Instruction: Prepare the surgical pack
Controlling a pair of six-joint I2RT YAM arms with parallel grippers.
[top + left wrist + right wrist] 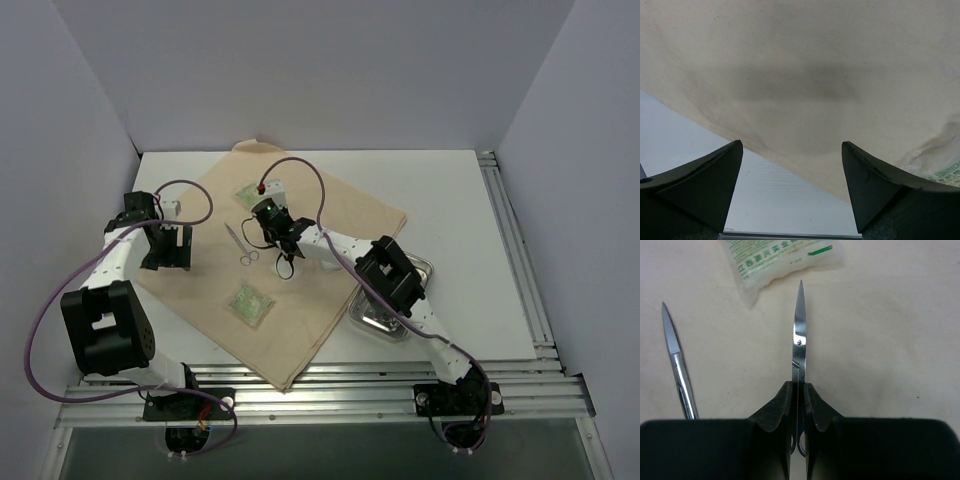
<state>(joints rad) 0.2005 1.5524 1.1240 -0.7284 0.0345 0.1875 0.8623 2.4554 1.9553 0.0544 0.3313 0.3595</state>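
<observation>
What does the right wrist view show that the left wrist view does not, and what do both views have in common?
Only the right wrist view: the right gripper shut on the scissors, blades pointing away, and a second metal instrument lying to their left.
Only the left wrist view: the left gripper open and empty, above the edge of the tan cloth and the white table.
Both: the tan cloth and a green-printed packet; whether it is the same packet, I cannot tell.

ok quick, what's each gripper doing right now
left gripper: open, holding nothing
right gripper: shut on scissors
</observation>
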